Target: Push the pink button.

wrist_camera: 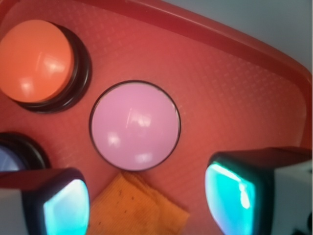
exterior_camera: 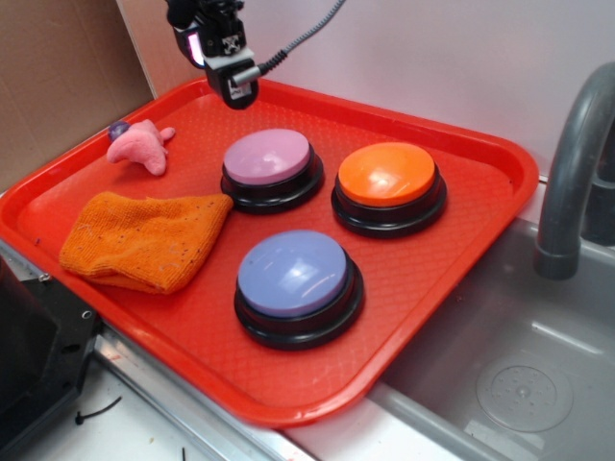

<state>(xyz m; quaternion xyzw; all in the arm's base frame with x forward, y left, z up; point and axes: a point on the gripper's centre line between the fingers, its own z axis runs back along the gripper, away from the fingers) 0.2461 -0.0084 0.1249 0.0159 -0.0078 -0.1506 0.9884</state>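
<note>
Nearest you on the red tray [exterior_camera: 452,288] sits the blue-lavender button [exterior_camera: 293,274], with the orange cloth [exterior_camera: 144,240] to its left. Beyond them the pink button [exterior_camera: 268,157] stands left of the orange button [exterior_camera: 388,175]. Your hand [exterior_camera: 237,93] hovers open above the pink button, touching nothing.
</note>
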